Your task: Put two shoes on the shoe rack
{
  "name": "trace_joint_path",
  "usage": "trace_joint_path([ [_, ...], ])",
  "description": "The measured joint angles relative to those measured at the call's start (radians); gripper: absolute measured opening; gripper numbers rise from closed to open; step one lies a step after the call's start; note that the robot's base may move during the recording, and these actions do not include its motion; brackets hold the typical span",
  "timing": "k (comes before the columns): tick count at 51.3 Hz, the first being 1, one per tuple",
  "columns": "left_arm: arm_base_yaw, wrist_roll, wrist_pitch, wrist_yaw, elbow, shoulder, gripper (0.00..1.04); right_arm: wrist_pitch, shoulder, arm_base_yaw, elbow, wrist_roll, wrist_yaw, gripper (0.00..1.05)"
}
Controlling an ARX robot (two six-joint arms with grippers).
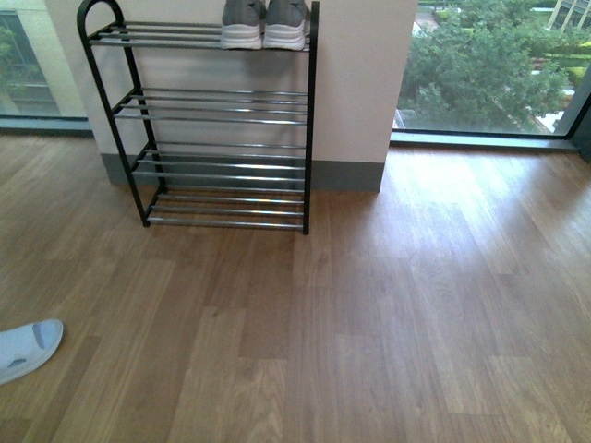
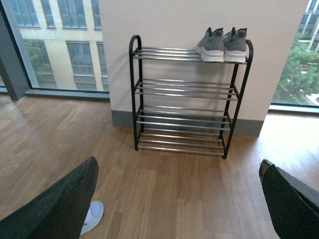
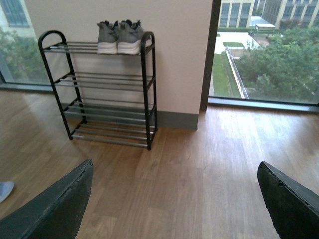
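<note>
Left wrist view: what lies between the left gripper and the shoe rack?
Only bare wood floor separates the left gripper from the shoe rack; the left wrist view shows it. A pale slipper lies aside.

Three far views, common shoe rack [image 1: 222,168]

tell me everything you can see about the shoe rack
The shoe rack is a black metal frame with arched ends and four tiers of shiny chrome bars. It stands upright on the wood floor against the pale wall. Two grey sneakers sit side by side at one end of its top tier; the lower tiers hold nothing.
</note>
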Motion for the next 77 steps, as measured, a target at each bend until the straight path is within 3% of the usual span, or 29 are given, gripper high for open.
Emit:
trace_joint_path([
  [77, 0.001, 0.0, 0.0, -0.004, 0.0, 0.0, 0.95, -0.002, 0.0, 0.001, 0.0, 0.0, -0.006, 0.95],
])
